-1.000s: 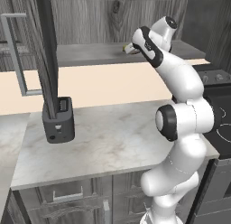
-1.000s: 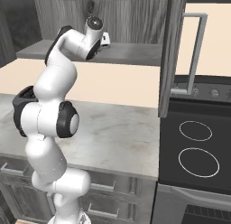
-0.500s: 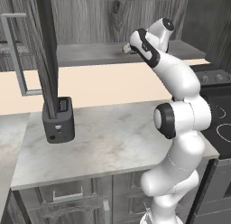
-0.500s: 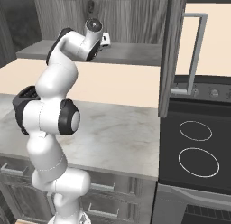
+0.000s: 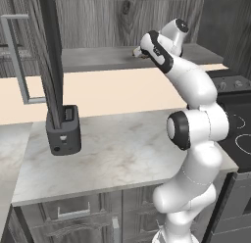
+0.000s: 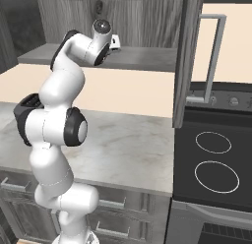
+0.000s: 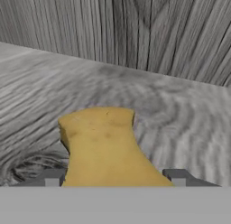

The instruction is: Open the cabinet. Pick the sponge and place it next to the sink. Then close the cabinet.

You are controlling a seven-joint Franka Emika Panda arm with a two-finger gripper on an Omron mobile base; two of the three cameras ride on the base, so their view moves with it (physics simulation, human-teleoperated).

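The cabinet stands open, its left door [image 5: 51,65] and right door [image 6: 189,56] swung out edge-on toward me. My arm reaches up onto the cabinet's shelf [image 5: 98,58]. The yellow sponge [image 7: 106,142] lies on that shelf, directly between my fingertips [image 7: 53,177]. My gripper [image 7: 115,179] is open around it, one jaw close by each flank; I cannot tell whether they touch it. From the base views, the gripper [image 5: 138,52] [image 6: 116,41] sits low over the shelf near the cabinet's back wall. The sink is out of view.
A black toaster [image 5: 63,129] stands on the marble counter [image 5: 112,154] below the left door. A black stove [image 6: 214,159] adjoins the counter on the right. The open doors' silver handles [image 5: 14,56] [image 6: 214,51] jut out at both sides.
The jaws have narrowed toward the sponge. The arm has stayed almost still inside the cabinet.
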